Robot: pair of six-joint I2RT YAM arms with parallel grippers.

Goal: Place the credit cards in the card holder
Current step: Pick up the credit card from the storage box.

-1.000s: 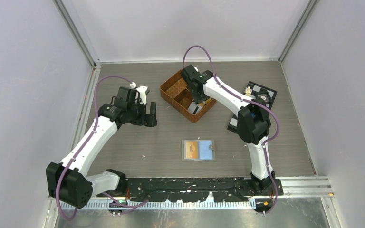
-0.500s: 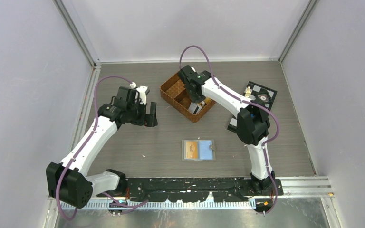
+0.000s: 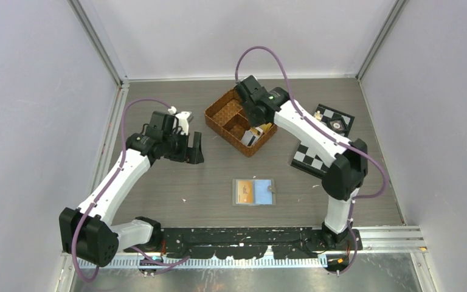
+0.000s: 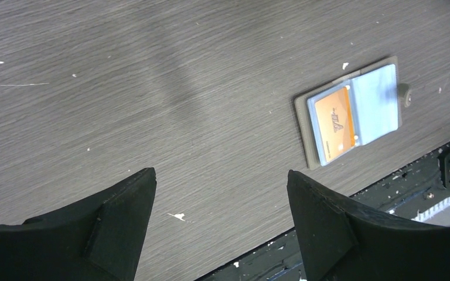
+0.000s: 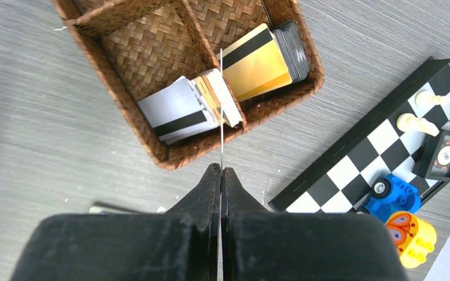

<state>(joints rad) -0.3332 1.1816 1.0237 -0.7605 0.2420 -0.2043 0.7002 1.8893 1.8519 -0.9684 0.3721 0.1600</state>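
Two changes since a second ago: my right gripper (image 5: 221, 170) has drawn its fingers fully together, and that arm's elbow has swung outward, uncovering the checkered board (image 3: 311, 157) it had been hanging over. My left arm has not moved. The right fingers are clenched on the held card (image 5: 220, 105), a thin, stiff sheet seen edge-on as a pale line running up from the fingertips over the basket (image 5: 170, 157). The basket is brown woven wicker, rectangular and split into compartments. Its nearest compartments hold the remaining credit cards (image 5: 255, 64): a glossy gold one with a dark stripe leaning on a dark grey stack, and across the divider a matte grey one with a dark stripe beside several standing on edge. Only the right wrist view shows the held card and these details; from above the basket's contents are small and partly hidden by the arm. That view also shows a blue toy car (image 5: 389, 196) and pale chess pieces on the board. My left gripper (image 4: 220, 174) hangs released, fingers wide apart, over the bare grey wood-grain table (image 4: 152, 88). The left wrist view alone shows the card holder (image 4: 351, 111) closely: it lies open and flat near the front edge, olive cover, clear bluish sleeves, an orange card (image 4: 335, 120) in one sleeve.
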